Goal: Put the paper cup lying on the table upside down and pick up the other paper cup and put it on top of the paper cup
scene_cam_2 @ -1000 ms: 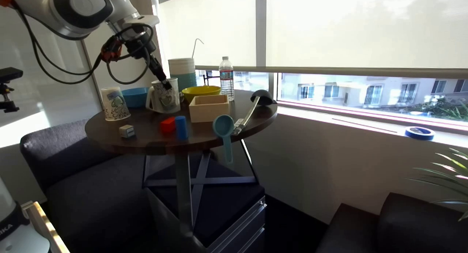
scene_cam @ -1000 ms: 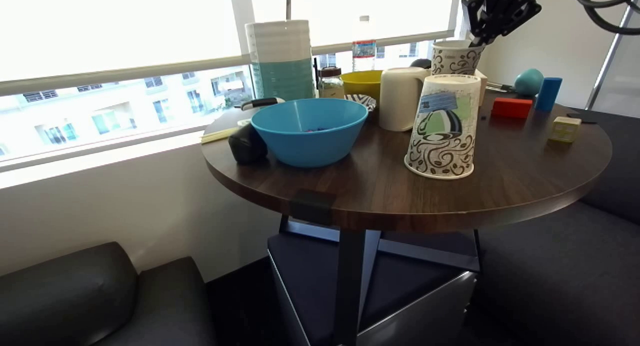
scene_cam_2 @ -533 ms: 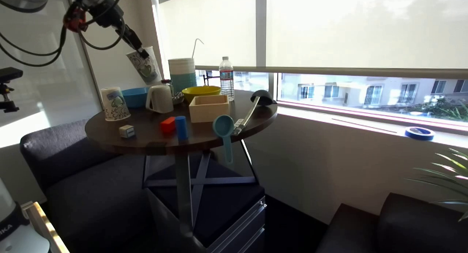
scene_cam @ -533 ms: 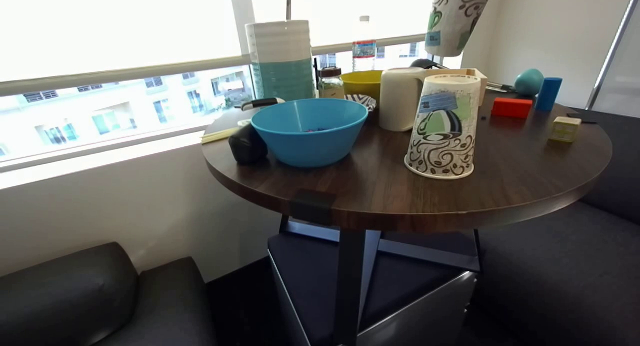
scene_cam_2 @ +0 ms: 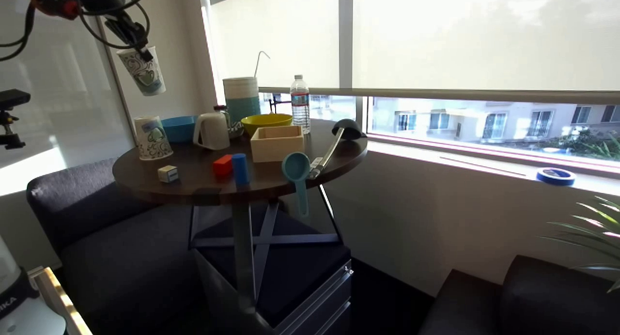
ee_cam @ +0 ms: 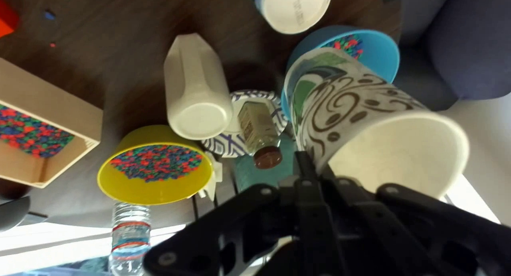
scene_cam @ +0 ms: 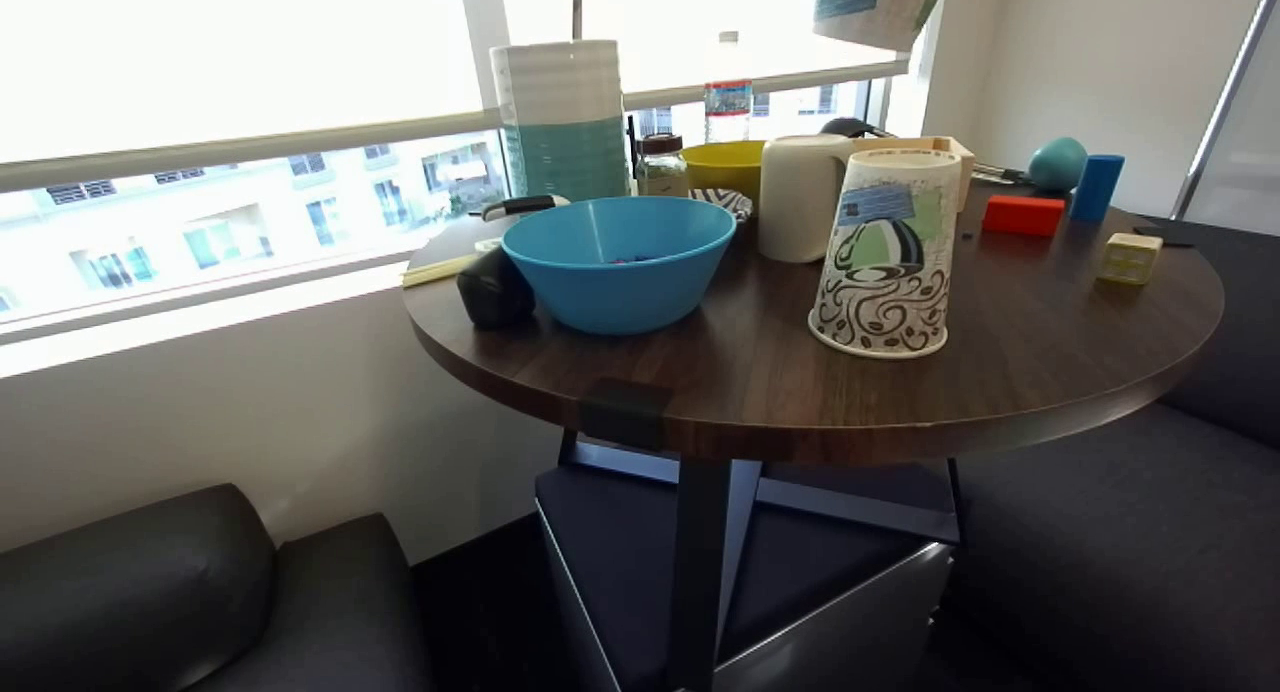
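Note:
A patterned paper cup point(scene_cam: 885, 257) stands upside down on the round brown table, also in an exterior view point(scene_cam_2: 153, 137). In the wrist view its closed base point(ee_cam: 297, 8) shows at the top. My gripper point(scene_cam_2: 146, 55) is shut on the rim wall of another paper cup point(scene_cam_2: 145, 76) and holds it in the air, mouth up and tilted, above table height. In the wrist view the held cup point(ee_cam: 347, 104) hangs from the fingertips point(ee_cam: 317, 164), one finger inside the mouth. In an exterior view only the held cup's lower part point(scene_cam: 868, 10) shows; the gripper is out of frame.
A blue bowl point(scene_cam: 620, 272) and a beige pitcher point(scene_cam: 795, 197) stand close to the upside-down cup. A yellow bowl point(scene_cam_2: 266, 122), wooden box point(scene_cam_2: 277, 146), water bottle point(scene_cam_2: 300, 102) and tall white-and-teal container point(scene_cam: 562, 122) are farther back. Red point(scene_cam_2: 223, 165) and blue point(scene_cam_2: 240, 168) blocks lie near the edge.
The gripper has lifted the held cup from beside the pitcher up and, in an exterior view, to the left, over the side where the upside-down cup stands. The table objects have not moved.

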Controlling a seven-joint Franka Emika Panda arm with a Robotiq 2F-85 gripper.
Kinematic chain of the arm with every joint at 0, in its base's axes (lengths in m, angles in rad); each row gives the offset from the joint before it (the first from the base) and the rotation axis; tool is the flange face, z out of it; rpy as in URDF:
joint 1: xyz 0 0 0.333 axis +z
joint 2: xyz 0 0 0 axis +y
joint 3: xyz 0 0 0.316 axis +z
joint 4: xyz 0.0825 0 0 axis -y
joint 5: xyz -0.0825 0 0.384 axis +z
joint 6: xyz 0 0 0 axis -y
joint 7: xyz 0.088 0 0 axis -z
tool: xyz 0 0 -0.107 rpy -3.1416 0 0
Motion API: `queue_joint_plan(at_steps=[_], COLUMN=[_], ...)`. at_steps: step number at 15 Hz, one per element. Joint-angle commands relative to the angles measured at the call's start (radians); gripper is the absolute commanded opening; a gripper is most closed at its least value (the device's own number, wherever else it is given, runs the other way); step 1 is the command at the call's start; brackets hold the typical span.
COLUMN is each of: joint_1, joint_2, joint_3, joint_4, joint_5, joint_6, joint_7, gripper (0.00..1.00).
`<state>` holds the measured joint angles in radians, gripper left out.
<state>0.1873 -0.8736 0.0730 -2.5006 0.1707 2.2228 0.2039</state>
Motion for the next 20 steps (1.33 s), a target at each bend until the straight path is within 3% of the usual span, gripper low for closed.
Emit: queue_joint_plan(at_steps=[1,4,7,20], joint_1=[0.016,-0.008,-0.007,-0.030], joint_2=[0.064,0.096,0.118,0.173], joint_3=[-0.008,0.001,-0.007,-0.003], joint_4=[0.092,0.128,0.133,0.120], joint_5=[0.035,0.018,0.034,0.034], joint_6=[-0.169,-0.257,-0.275,-0.236], joint_7=[-0.066,-0.085,-0.117,-0.130], gripper=[0.01,0.01,0.01,0.01])
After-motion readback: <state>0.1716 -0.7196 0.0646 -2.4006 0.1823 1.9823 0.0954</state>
